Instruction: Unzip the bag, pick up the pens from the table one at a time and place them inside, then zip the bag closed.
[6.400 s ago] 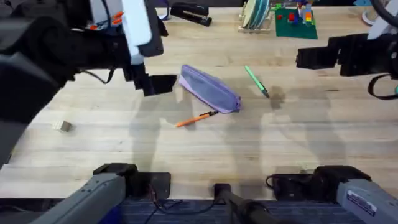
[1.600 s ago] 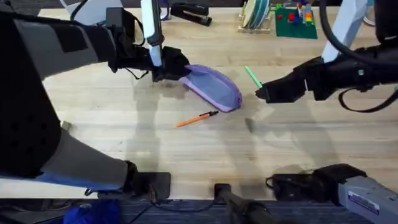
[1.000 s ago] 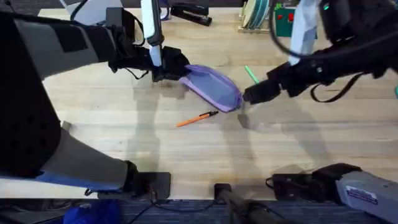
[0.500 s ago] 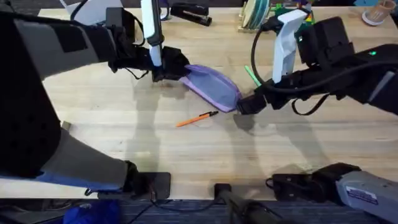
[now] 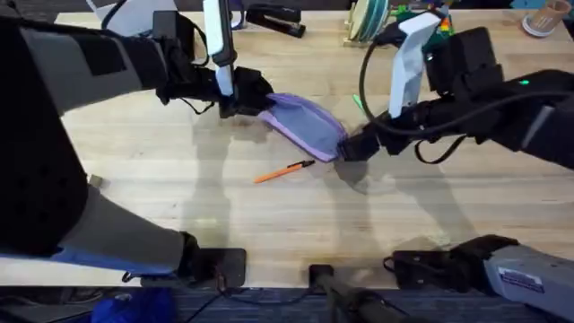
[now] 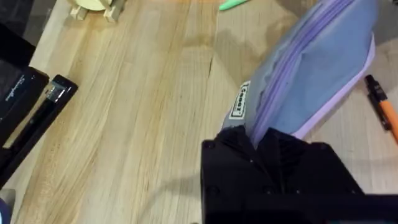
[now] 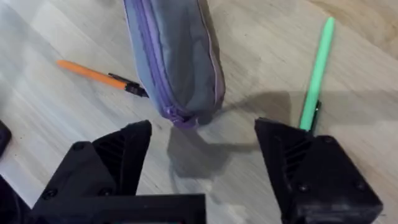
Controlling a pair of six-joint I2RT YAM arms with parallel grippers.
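Note:
The lavender bag (image 5: 305,126) lies slantwise on the table (image 5: 179,206), its zipper closed along the top. My left gripper (image 5: 247,99) is shut on the bag's far-left end; in the left wrist view its black fingers (image 6: 267,162) pinch the fabric of the bag (image 6: 311,68). My right gripper (image 5: 352,148) hovers open just off the bag's right end, with its fingers (image 7: 118,162) straddling the zipper end of the bag (image 7: 177,62). The orange pen (image 5: 282,170) (image 7: 93,73) lies in front of the bag. The green pen (image 7: 314,74) (image 5: 358,101) lies behind the right arm.
A black stapler (image 5: 273,18) (image 6: 28,115), a rack of discs (image 5: 368,22) and a green brick plate (image 5: 426,27) line the far edge. A small block (image 5: 92,182) sits at the left. Bare wood lies in front of the orange pen.
My right arm has swung left and down from beside the green pen to the bag's right end. The left gripper, earlier apart from the bag, now holds its left end.

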